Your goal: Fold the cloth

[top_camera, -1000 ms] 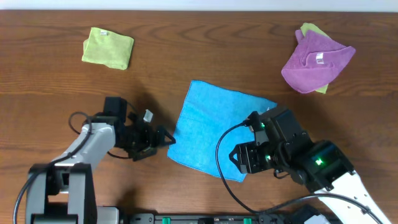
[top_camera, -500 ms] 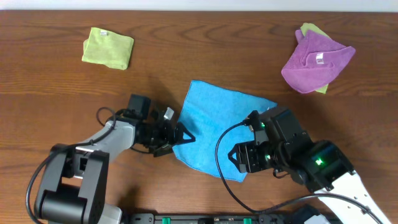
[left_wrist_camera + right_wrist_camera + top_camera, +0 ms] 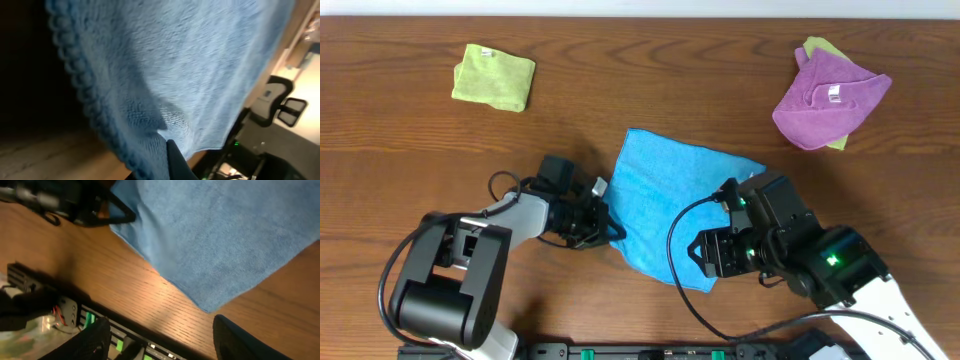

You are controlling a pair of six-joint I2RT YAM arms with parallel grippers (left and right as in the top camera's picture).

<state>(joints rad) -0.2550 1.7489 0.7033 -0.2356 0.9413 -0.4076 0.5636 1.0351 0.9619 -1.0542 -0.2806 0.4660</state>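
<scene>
The blue cloth (image 3: 670, 200) lies mostly flat in the middle of the table. My left gripper (image 3: 610, 232) is at its near left edge, shut on the cloth's hem. In the left wrist view the cloth (image 3: 175, 60) fills much of the frame and bunches against one dark finger (image 3: 177, 162). My right gripper (image 3: 161, 322) hangs open just off the cloth's near right corner (image 3: 210, 305), nothing between its fingers. The right wrist view also shows the left gripper (image 3: 120, 215) at the cloth's edge.
A light green cloth (image 3: 493, 77) lies folded at the far left. A purple cloth (image 3: 828, 100) sits crumpled at the far right on another green one (image 3: 817, 47). A black rail (image 3: 620, 350) runs along the table's front edge.
My left gripper slid right across the table to the cloth's near left edge and went from open to shut on it. The right arm has stayed where it was.
</scene>
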